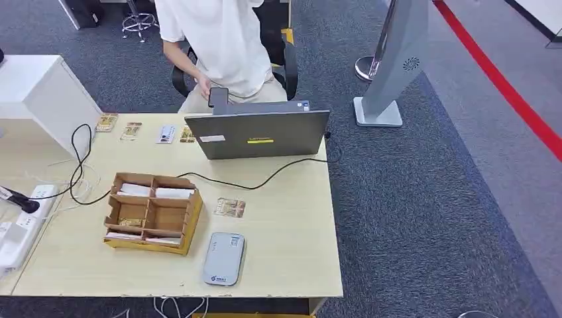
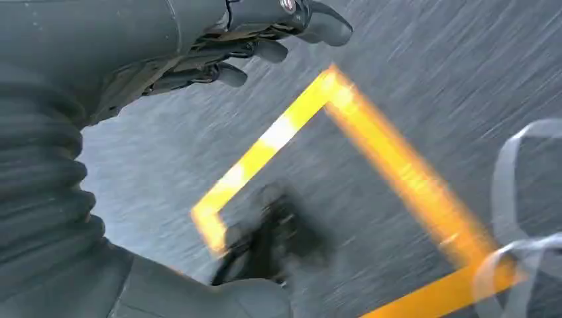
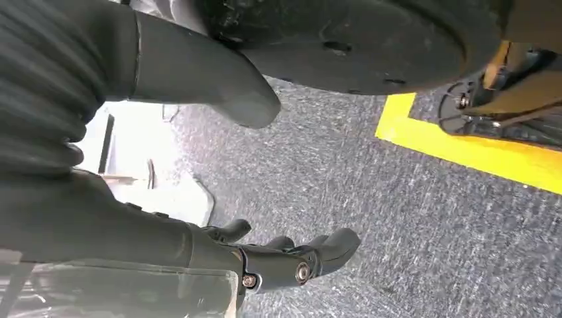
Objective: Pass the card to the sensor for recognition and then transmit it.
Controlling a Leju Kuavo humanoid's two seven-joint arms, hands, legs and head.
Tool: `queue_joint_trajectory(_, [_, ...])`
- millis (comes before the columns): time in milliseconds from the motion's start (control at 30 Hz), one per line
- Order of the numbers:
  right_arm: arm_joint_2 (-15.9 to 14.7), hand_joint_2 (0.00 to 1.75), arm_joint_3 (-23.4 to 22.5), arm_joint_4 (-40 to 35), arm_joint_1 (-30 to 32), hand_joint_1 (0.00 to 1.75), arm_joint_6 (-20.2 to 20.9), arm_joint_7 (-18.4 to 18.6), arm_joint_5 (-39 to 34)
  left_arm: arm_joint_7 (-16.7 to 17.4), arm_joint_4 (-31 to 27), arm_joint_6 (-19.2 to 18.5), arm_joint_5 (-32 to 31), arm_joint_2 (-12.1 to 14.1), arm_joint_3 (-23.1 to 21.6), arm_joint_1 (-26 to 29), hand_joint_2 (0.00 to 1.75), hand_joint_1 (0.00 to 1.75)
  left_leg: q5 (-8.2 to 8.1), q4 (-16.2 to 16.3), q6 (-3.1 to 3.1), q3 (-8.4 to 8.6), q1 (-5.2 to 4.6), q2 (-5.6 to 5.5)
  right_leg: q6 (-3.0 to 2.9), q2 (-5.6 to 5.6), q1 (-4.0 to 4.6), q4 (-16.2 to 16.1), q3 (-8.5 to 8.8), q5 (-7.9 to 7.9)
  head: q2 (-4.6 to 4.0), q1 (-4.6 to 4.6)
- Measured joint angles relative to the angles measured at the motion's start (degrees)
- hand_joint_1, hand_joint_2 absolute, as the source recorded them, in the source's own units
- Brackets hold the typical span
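A card point(image 1: 229, 207) with a gold pattern lies flat on the wooden table point(image 1: 291, 232), just right of a cardboard box point(image 1: 153, 212) whose compartments hold more cards. The grey reader, the sensor point(image 1: 224, 258), lies near the table's front edge, in front of the card. My left hand point(image 2: 219, 46) hangs over grey carpet with its fingers loosely apart and nothing in them. My right hand point(image 3: 219, 252) also hangs above the carpet, thumb and fingers spread, holding nothing.
A grey laptop point(image 1: 257, 133) stands at the table's far edge with its cable running left to a power strip point(image 1: 23, 218). A person in white point(image 1: 219, 46) sits behind it. Several cards point(image 1: 131, 130) lie at the far left. Yellow floor tape point(image 2: 371, 132) marks the carpet.
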Motion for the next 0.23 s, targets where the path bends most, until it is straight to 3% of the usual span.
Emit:
queue_joint_trajectory(167, [-0.37, 1.75, -2.82, -0.68, 0.79, 0.00, 1.25, -0.50, 2.23, 0.94, 2.12, -1.18, 2.30, -0.20, -7.94, 0.44, 1.75, 0.00, 0.00, -0.01, -0.01, 0.00, 0.01, -0.01, -0.01, 0.00, 0.03, 0.00, -0.01, -0.01, 0.00, -0.04])
queue_joint_trajectory(200, [-0.46, 0.00, -3.52, -0.92, 1.01, 0.00, 1.49, -0.57, 2.73, 1.11, 2.22, -1.44, 2.90, -0.13, -9.71, 0.63, 0.00, 0.00, 0.00, -0.01, -0.01, -0.01, 0.01, -0.01, -0.02, 0.00, 0.03, 0.01, -0.01, -0.01, 0.00, -0.02])
queue_joint_trajectory(233, [-0.55, 0.00, -4.39, -1.16, 1.23, 0.00, 1.77, -0.70, 3.21, 1.27, 2.23, -1.75, 3.45, -0.09, -11.24, 0.88, 0.00, 0.00, 0.00, -0.01, -0.01, 0.00, 0.02, 0.00, -0.02, 0.00, 0.05, 0.01, -0.02, -0.01, 0.00, -0.04])
